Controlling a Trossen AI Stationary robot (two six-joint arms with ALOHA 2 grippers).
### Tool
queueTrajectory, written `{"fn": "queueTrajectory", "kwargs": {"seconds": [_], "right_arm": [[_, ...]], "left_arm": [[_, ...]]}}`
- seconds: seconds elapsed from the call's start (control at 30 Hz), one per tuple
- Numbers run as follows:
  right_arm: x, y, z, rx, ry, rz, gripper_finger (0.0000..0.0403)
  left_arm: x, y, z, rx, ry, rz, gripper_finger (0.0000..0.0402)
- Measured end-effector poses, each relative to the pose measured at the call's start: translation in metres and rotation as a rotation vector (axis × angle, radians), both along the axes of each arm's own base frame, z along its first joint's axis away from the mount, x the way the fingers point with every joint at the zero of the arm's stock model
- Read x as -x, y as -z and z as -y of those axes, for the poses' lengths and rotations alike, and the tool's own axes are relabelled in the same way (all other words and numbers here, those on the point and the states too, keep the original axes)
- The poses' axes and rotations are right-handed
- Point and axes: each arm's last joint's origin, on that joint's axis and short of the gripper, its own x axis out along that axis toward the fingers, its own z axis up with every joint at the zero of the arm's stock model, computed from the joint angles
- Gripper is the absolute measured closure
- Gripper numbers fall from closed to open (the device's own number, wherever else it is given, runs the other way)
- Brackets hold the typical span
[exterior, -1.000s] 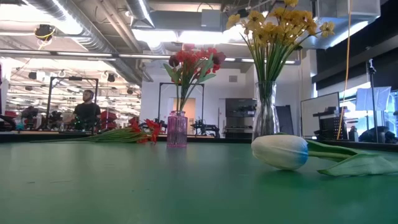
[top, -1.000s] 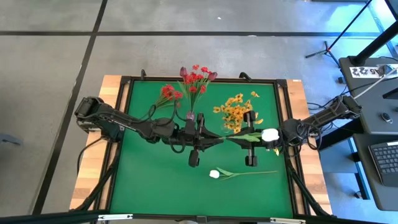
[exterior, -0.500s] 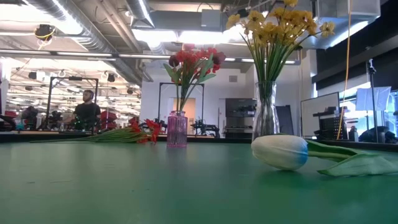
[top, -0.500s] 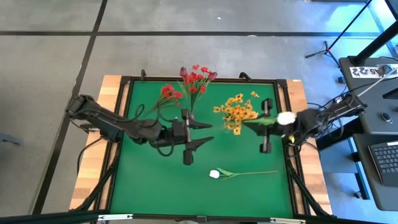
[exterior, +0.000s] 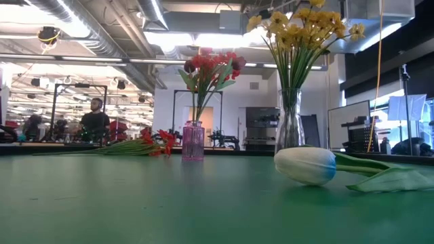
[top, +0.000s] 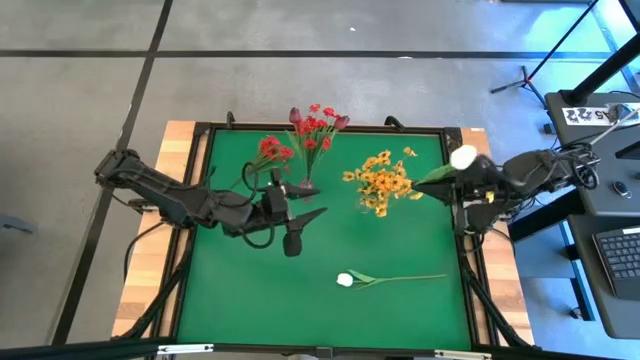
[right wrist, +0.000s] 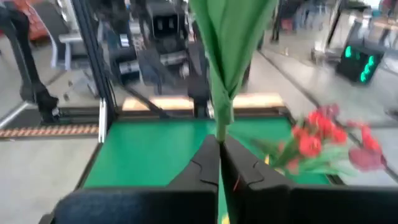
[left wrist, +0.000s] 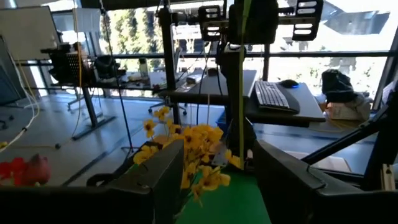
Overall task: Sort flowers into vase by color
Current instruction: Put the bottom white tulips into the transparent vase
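Right gripper (right wrist: 219, 163) pressed together on the green stem of a white bud (top: 463, 156), held aloft at the right edge of the table (top: 250, 300), bud pointing toward the far right corner, just right of the yellow-orange sprays (top: 381, 182); stem and leaf rising straight up between the 2 dark fingers (right wrist: 205, 163) in the right wrist view. Left gripper (top: 300, 215) spread and empty, fingers (left wrist: 155, 180) well apart in the left wrist view, hovering over the green mat left of centre, just in front of the pink vase (exterior: 192, 141) and pointed toward the yellow-orange sprays. In that pink vase, upright red sprays (top: 316, 126) together with 2 maroon buds (top: 295, 116). Beside it, toward the left, 1 more red spray (top: 270, 151) lying flat on the mat, seen in the low view stretched out left of the vase. Yellow-orange sprays standing in a clear glass vase (exterior: 289, 122) right of centre. A second white bud (top: 344, 280) lying on the mat near the front, long stem trailing off to the right, well apart from both grippers; close to the low camera, resting on its side with its leaf behind it. Beyond the table, a person (exterior: 95, 122) standing far off in the room.
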Motion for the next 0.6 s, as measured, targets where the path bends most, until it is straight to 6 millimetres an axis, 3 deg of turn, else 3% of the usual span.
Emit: {"fn": "queueTrajectory", "kwargs": {"seconds": [0.23, 0.47, 0.6], "right_arm": [[-0.002, 0.016, 0.002, 0.04, 0.135, -0.231, 0.0402], [-0.005, 0.017, 0.001, 0.019, 0.153, -0.233, 0.0402], [0.0, 0.028, 0.003, -0.013, 0.187, -0.331, 0.0402]], "left_arm": [[0.005, 0.002, 0.001, 0.029, -0.002, -0.034, 0.0214], [0.007, 0.004, 0.001, -0.004, -0.076, -0.055, 0.0214], [0.007, 0.004, 0.0, -0.009, -0.083, -0.061, 0.0214]]}}
